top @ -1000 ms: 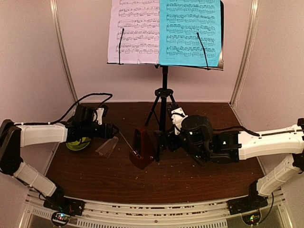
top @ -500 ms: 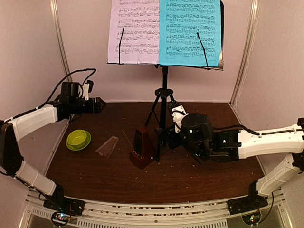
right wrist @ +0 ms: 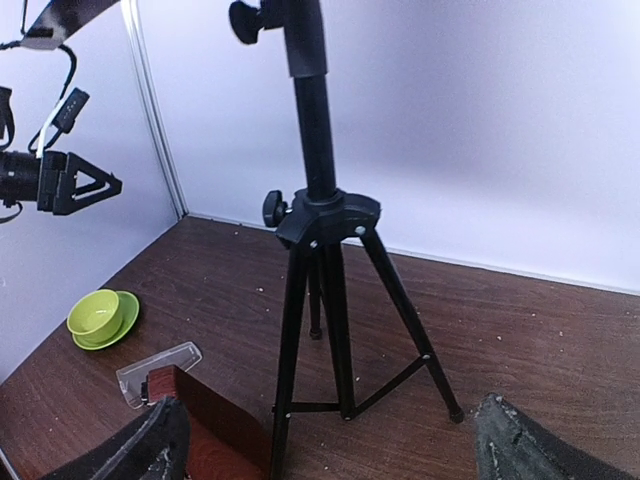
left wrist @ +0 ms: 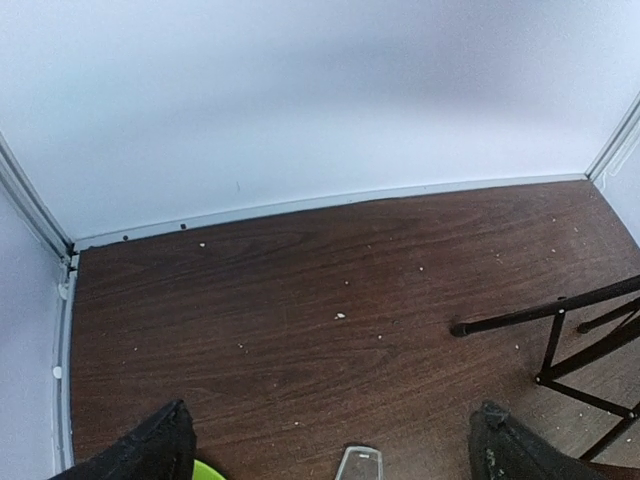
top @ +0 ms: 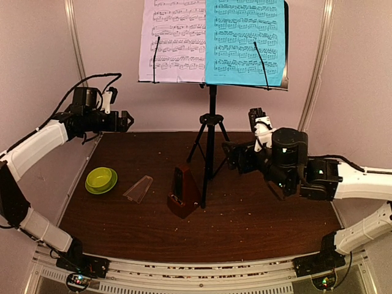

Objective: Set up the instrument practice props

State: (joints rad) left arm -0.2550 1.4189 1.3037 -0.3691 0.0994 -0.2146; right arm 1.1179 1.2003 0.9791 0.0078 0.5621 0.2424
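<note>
The black music stand on its tripod [top: 210, 141] stands at the middle back and holds a white sheet [top: 174, 40] and a cyan sheet [top: 245, 43]. The brown metronome [top: 184, 191] stands by the tripod's front leg. Its clear cover [top: 138, 188] lies flat on the table to its left. My left gripper [top: 125, 120] is open and empty, raised high at the back left; its wrist view shows the cover's tip [left wrist: 358, 463] far below. My right gripper [top: 236, 156] is open and empty, just right of the tripod [right wrist: 320, 260], with the metronome [right wrist: 205, 420] at lower left.
A lime-green bowl [top: 100, 179] sits at the table's left edge, left of the cover; it also shows in the right wrist view [right wrist: 98, 315]. White walls close in the back and both sides. Small crumbs dot the brown table [top: 257, 220].
My left arm has lifted from beside the metronome up to the back left. My right gripper has backed off rightward from the tripod and risen. The metronome's rod no longer shows tilted left.
</note>
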